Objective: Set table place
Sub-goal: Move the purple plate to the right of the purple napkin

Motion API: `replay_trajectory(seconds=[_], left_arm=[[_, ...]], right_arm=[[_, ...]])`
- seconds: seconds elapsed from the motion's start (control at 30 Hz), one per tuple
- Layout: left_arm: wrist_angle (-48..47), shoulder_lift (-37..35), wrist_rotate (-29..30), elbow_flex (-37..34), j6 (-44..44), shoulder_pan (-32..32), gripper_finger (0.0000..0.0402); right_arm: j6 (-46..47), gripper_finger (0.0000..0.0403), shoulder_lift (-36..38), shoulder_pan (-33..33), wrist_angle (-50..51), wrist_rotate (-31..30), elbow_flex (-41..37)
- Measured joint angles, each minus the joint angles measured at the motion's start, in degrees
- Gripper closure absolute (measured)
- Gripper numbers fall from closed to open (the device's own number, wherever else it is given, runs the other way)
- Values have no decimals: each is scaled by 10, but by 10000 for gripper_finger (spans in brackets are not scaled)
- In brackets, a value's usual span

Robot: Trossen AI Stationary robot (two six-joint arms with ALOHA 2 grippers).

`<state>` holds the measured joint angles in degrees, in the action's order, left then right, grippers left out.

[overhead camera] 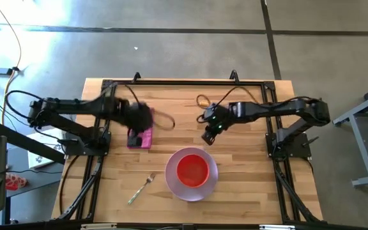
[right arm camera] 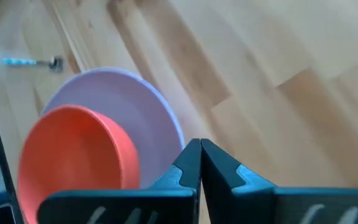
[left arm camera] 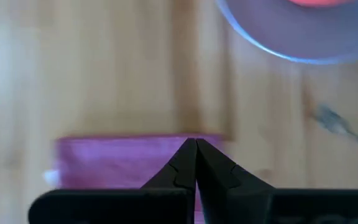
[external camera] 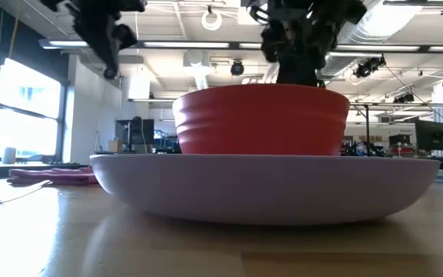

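Observation:
The lavender plate (overhead camera: pixel 171 182) lies on the table's near middle with the red bowl (overhead camera: pixel 192 169) standing in it. The magenta napkin (overhead camera: pixel 140 137) lies flat on the wood to the plate's far left. The silver fork (overhead camera: pixel 141 189) lies on the table left of the plate. The spoon is out of view. My left gripper (overhead camera: pixel 139 124) is shut and empty, raised above the napkin (left arm camera: pixel 123 163). My right gripper (overhead camera: pixel 208 136) is shut and empty, raised just beyond the plate's far edge (right arm camera: pixel 154 106). In the low view both grippers hang well above the table.
The table's black rail frame (overhead camera: pixel 184 83) runs along the far edge, with cables near it (overhead camera: pixel 203 100). Bare wood lies right of the plate (overhead camera: pixel 248 179) and between the napkin and the plate. Both arm bases stand at the table's left and right edges.

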<state>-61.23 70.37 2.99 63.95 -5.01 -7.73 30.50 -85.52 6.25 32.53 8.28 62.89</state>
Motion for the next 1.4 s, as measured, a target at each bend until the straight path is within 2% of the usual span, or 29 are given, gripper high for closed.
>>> replay_trajectory(seconds=[0.07,0.27,0.37,0.47,0.57,0.67,0.73,0.8,0.93,1.0,1.1,1.27,1.4], left_arm=[[37,3,-11,-38,31,44,401],[235,44,-24,-131,114,186,402],[257,85,-13,-134,163,215,402],[243,103,-6,-127,184,216,401],[226,108,5,-108,175,192,402],[185,104,16,-67,130,152,402],[143,104,32,-34,86,121,402],[104,104,52,2,37,89,402],[52,104,68,67,-75,16,401],[43,104,70,97,-130,-18,401],[36,104,71,132,-204,-63,402],[36,104,71,158,-278,-126,401],[35,104,68,160,-311,-156,401]], right_arm=[[-12,403,32,10,26,-18,0],[-38,403,113,42,93,-53,0],[-29,403,126,40,153,-53,0],[-1,403,127,3,210,-53,-7],[59,403,127,-44,221,-50,-50],[158,403,127,-104,193,-21,-121],[241,403,126,-156,125,6,-175],[333,403,126,-212,29,7,-216],[473,403,105,-317,-134,-75,-247],[500,403,80,-354,-143,-109,-226],[491,403,27,-387,-119,-127,-161],[455,403,-75,-410,-23,-126,-17],[459,403,-148,-419,35,-90,59]])
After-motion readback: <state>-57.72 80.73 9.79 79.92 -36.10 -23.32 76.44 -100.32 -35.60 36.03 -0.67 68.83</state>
